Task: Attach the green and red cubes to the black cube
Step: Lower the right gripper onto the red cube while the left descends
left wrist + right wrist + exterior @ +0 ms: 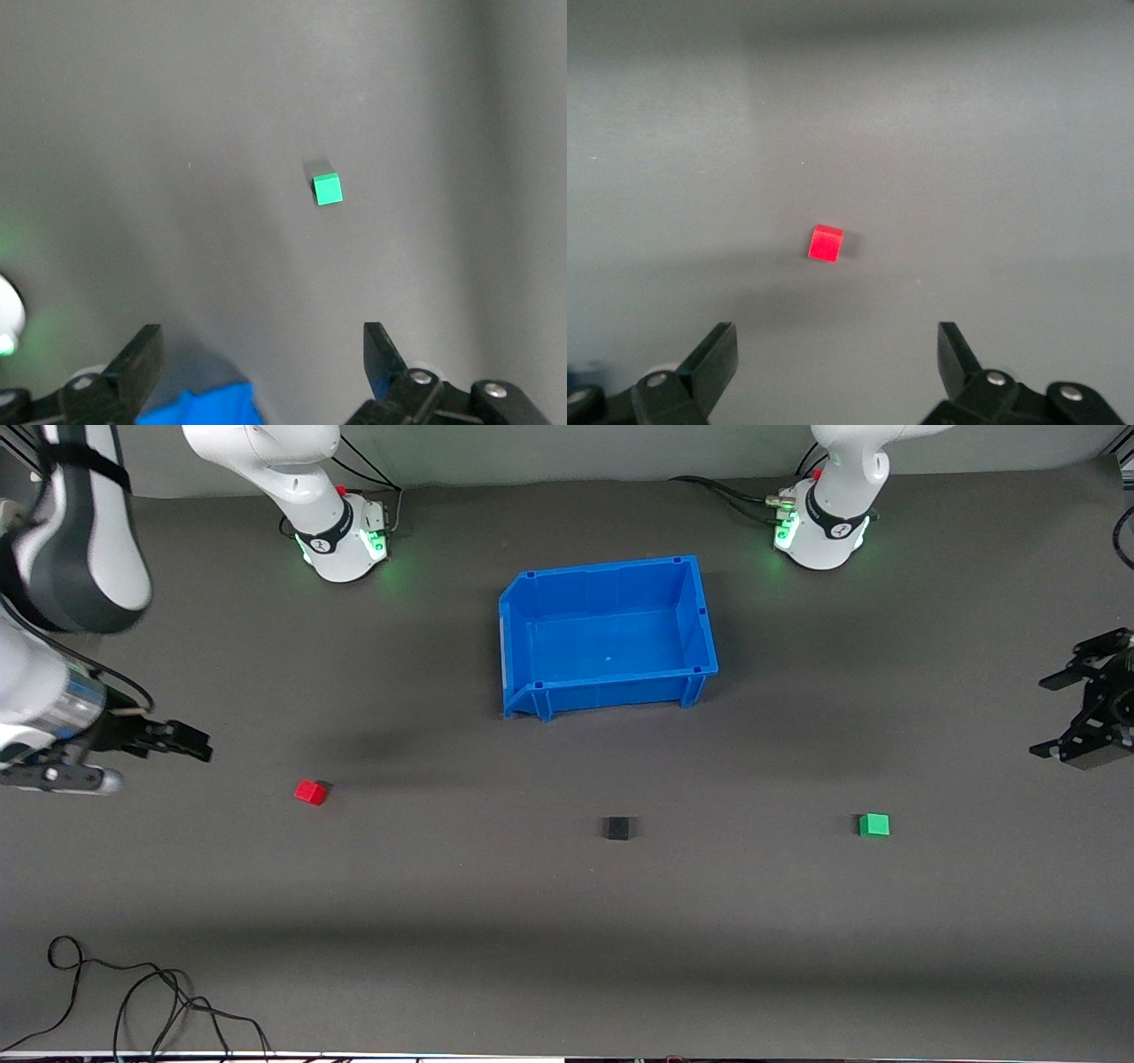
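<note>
The right gripper (190,741) hangs open over the table toward the right arm's end from the bin (532,646). The red cube (310,792), black cube (617,828) and green cube (873,825) lie well apart, all nearer the camera than the bin. The left gripper (1059,716) hangs open toward the left arm's end. No writing is readable.

Red cube (310,792), green cube (873,825), black cube (617,828), blue bin (523,624)

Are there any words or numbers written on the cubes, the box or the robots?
Red cube, black cube, green cube: no text.
Blue bin: no text.
Arm-base collars: small white marks, too small to read.
</note>
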